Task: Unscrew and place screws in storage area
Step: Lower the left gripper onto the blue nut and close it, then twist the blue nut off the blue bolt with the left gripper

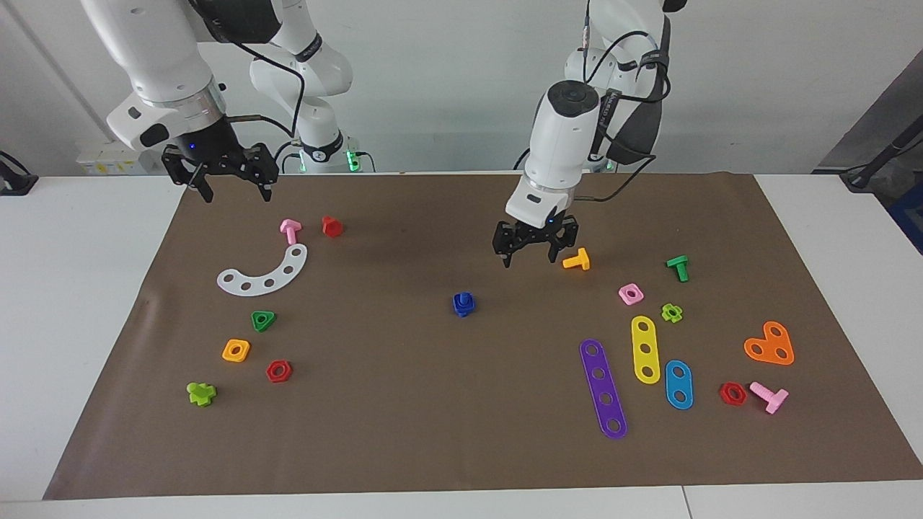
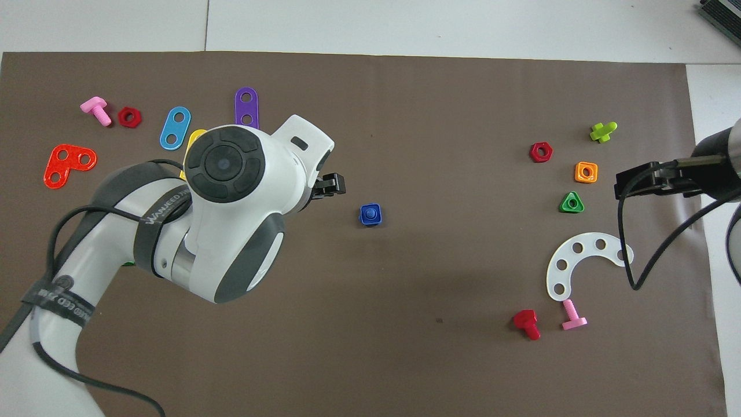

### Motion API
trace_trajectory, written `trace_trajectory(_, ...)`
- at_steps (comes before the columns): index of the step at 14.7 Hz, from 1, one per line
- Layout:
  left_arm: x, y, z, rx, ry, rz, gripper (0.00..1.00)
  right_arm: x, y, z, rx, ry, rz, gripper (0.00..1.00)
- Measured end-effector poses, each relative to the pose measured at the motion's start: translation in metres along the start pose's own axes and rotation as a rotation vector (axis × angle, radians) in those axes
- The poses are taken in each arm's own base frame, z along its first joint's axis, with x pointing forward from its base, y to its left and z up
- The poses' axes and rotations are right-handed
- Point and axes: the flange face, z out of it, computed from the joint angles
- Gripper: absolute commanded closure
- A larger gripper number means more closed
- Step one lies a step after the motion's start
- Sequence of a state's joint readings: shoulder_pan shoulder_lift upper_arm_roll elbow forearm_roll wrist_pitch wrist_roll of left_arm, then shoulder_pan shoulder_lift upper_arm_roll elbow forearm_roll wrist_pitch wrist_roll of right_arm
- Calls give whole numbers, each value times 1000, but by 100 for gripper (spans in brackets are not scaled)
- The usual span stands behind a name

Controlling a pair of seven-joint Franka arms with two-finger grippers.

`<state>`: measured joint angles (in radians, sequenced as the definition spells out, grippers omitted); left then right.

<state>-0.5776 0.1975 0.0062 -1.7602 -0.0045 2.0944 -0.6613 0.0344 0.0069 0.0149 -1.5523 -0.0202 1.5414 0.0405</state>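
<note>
- Screws (image 1: 464,303) sit near the middle of the brown mat (image 1: 433,447): a dark blue bolt with its blue square nut on it, as one piece.
- The blue piece isn't taken apart yet, so I think the job is only at its start.
- The left gripper (image 1: 533,249) hangs above the mat, beside the orange bolt (image 1: 577,260). Its fingers are spread apart and hold nothing.
- It does not touch the blue piece. It is near it, off to its left.
- The right gripper (image 1: 229,184) waits up high over the mat's right side. Its fingers are spread too, with nothing in them.
- Left to do, I think: grab the blue piece, twist the nut off, and put both parts away.
- I cannot tell which spot is the storage place.
</note>
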Motion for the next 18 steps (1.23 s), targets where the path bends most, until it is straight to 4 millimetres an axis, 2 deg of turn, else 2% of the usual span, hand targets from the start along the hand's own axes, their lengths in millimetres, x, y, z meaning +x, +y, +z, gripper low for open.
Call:
trace_trajectory(2,-5,26,23,-4,-3,-9,3,0,0,0,0,0,0,0)
trace_trajectory(5,-17,64,72,6,-23,-4,3,0,0,0,0,0,0,0)
trace_trajectory(7,-23,77,99,8,-26,-10,4,0,0,0,0,0,0,0)
trace_trajectory(9,-25,82,114,9,-28,-9,5,0,0,0,0,0,0,0)
trace_trajectory(12,-25,81,123,2,-16,-9,7,0,0,0,0,0,0,0)
trace_trajectory(18,-41,81,146,-6,-12,8,12,0,0,0,0,0,0,0)
